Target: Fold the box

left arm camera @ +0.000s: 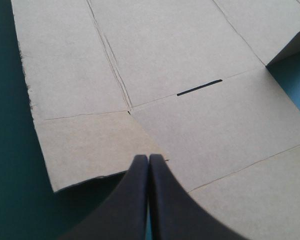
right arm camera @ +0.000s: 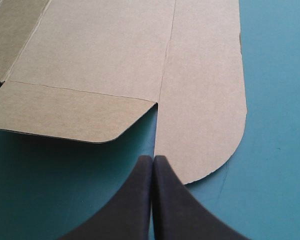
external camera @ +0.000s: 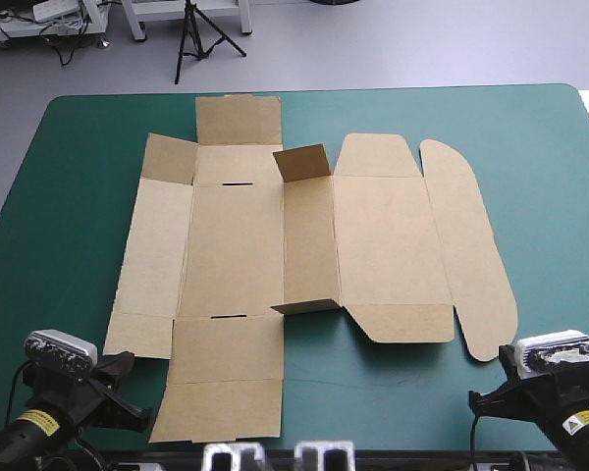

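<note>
The brown box (external camera: 304, 255) lies spread out as a cut sheet in the middle of the teal-green table, with two small flaps (external camera: 302, 162) standing up along its centre panel. My left gripper (external camera: 128, 378) sits at the near left corner of the sheet, shut, its fingers (left arm camera: 149, 165) meeting just over the near corner flap (left arm camera: 90, 150). My right gripper (external camera: 491, 392) is shut too, close to the near end of the long rounded flap (right arm camera: 205, 100) on the sheet's right side. A slot (left arm camera: 200, 88) shows ahead of the left gripper.
Bare teal-green cover (external camera: 59, 196) surrounds the sheet on all sides. A tripod (external camera: 191, 39) stands beyond the table's far edge.
</note>
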Robot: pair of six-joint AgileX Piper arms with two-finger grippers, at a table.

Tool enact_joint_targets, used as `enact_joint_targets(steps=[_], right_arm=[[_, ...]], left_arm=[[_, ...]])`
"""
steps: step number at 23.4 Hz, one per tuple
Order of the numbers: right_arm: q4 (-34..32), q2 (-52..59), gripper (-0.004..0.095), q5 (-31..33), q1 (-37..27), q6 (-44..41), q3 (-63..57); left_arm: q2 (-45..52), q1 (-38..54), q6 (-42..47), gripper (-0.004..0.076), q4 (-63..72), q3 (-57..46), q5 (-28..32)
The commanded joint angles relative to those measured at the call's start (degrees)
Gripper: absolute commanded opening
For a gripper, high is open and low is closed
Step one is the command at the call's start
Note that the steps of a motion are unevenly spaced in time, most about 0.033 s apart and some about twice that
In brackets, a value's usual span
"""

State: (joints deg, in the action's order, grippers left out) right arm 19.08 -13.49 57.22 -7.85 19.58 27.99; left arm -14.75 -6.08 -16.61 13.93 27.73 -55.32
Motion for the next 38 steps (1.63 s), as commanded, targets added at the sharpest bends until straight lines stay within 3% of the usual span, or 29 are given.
enact_joint_targets(steps=[1, 16, 21, 32, 38], right_arm=[[1.22, -0.53, -0.0019, -3.38, 0.08, 0.5, 1.78], [1.22, -0.53, -0.0018, -3.38, 0.08, 0.42, 1.78], [1.22, -0.53, -0.0019, -3.38, 0.08, 0.42, 1.78], [1.22, -0.53, -0.0018, -3.38, 0.08, 0.42, 1.78], [1.22, -0.53, -0.0018, -3.38, 0.08, 0.42, 1.78]], left_arm=[[-0.85, -0.02, 0.32, -0.0009, 0.95, 1.48, 3.34], [-0.85, -0.02, 0.32, -0.0009, 0.85, 1.62, 2.74], [-2.43, -0.02, 0.32, -0.0009, 0.95, 5.9, 2.62], [-25.86, -0.02, 0.77, -0.0009, 0.16, 28.53, -1.45], [-41.26, -0.02, 10.55, -0.0009, -11.82, 36.18, 0.51]])
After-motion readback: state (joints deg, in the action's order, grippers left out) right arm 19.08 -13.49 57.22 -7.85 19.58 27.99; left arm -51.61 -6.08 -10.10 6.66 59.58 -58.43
